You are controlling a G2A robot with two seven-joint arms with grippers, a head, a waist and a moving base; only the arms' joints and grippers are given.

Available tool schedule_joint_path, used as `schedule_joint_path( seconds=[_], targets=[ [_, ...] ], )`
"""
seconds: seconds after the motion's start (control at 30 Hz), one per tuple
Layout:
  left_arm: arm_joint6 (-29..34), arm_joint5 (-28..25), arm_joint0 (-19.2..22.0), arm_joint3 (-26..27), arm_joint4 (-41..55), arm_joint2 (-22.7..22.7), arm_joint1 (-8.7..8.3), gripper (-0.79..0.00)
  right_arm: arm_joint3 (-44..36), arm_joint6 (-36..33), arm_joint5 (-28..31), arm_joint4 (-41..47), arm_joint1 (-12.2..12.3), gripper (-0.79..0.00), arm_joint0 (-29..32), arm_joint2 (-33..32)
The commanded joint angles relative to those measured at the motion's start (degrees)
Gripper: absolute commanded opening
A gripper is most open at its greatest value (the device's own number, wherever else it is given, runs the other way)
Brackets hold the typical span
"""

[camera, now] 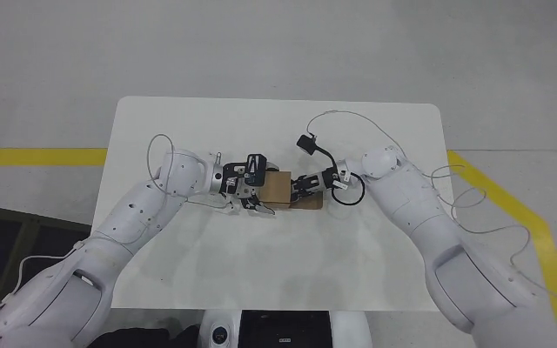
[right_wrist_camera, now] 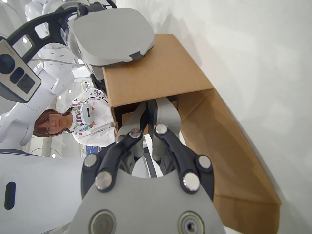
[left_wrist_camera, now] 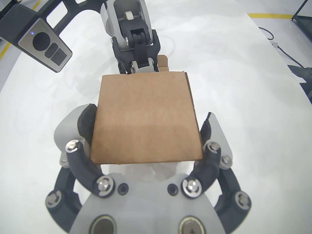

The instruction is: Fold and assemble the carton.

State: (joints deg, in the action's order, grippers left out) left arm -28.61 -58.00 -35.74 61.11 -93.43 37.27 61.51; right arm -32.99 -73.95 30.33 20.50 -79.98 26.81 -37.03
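Jaws of the left gripper (left_wrist_camera: pixel 148 114) clamp the brown carton (camera: pixel 277 187) across its two sides, fingers (left_wrist_camera: pixel 85 122) pressed to the cardboard. It sits mid-table (camera: pixel 174 261), between both grippers. At its open right end, the right gripper (right_wrist_camera: pixel 147 109) reaches inside, jaws closed together, above a flap (camera: pixel 306 207) lying flat on the table.
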Motion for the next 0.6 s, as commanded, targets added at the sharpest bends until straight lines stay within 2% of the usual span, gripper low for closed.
schedule_joint_path(
  seconds=[0.0, 0.27, 0.57],
  targets=[
    [0.1, 0.0, 0.0, 0.1, 0.0, 0.0, 0.0, 0.0, 0.1, 0.0, 0.0, 0.0, -0.1, -0.785, 0.0, -0.2],
    [0.3, 0.0, 0.1, 0.1, 0.0, 0.0, -0.01, 0.0, 1.2, 0.0, 0.0, 0.1, 0.2, -0.785, -0.4, -1.3],
    [0.1, 0.0, 0.0, -0.2, -0.1, 0.4, -0.25, 0.0, 0.9, -1.1, -1.1, -1.9, 3.2, -0.785, -1.5, -4.4]
  ],
)
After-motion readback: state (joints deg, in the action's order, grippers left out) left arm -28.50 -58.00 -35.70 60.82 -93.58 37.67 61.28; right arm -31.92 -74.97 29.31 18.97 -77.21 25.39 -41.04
